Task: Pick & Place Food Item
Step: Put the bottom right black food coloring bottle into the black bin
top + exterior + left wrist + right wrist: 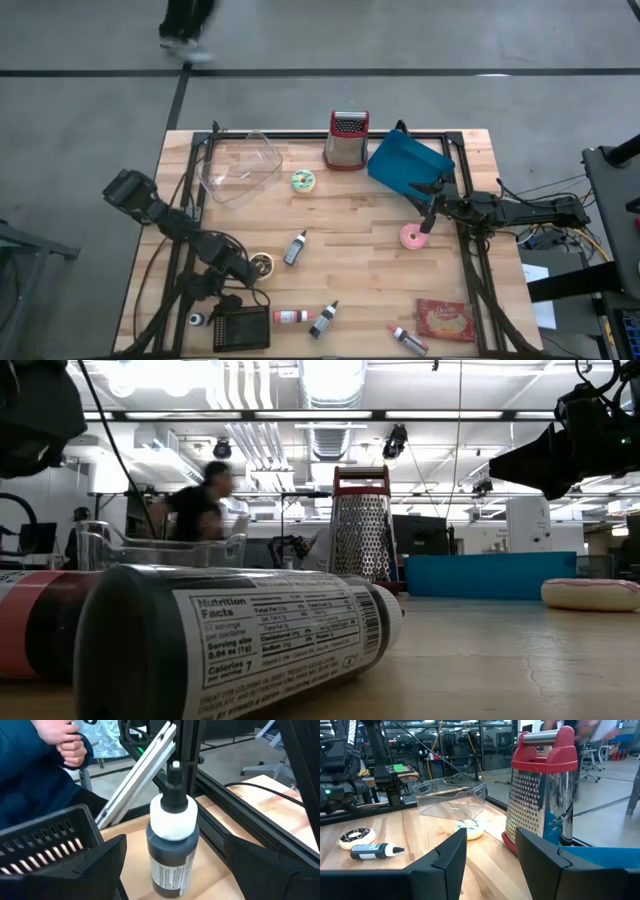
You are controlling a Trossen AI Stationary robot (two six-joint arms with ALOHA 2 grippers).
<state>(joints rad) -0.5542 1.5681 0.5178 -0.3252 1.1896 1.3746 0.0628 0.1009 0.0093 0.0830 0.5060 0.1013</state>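
The upright dark bottle between the left fingers is my likely target. A pink donut lies flat on the counter [360, 260], right side, just off the tip of the right gripper [428, 222]. From above I can't tell whether they're touching. Nothing sits between the right fingers [445, 857]; they're partly spread with a clear gap, holding nothing.

Just behind the right gripper there's a blue tray [409, 165], probably the drop spot, with a red-topped grater [346, 139] right beside it. A green donut [303, 181] and a clear bin [238, 166] sit farther left.

Left gripper [205, 300] is moving at the near-left corner, fingers [95, 865] spread wide and empty, straddling an upright dark bottle [173, 845] next to a black basket [240, 329]. A person's hand [70, 747] shows just beyond that corner.

Risks as I see them:
- The bottle is upright and round; an off-center approach could push it along the counter instead of getting around it.
- A swing toward the tray could clip the grater.
- A careless left arm move could tip the bottle, and the person is close.
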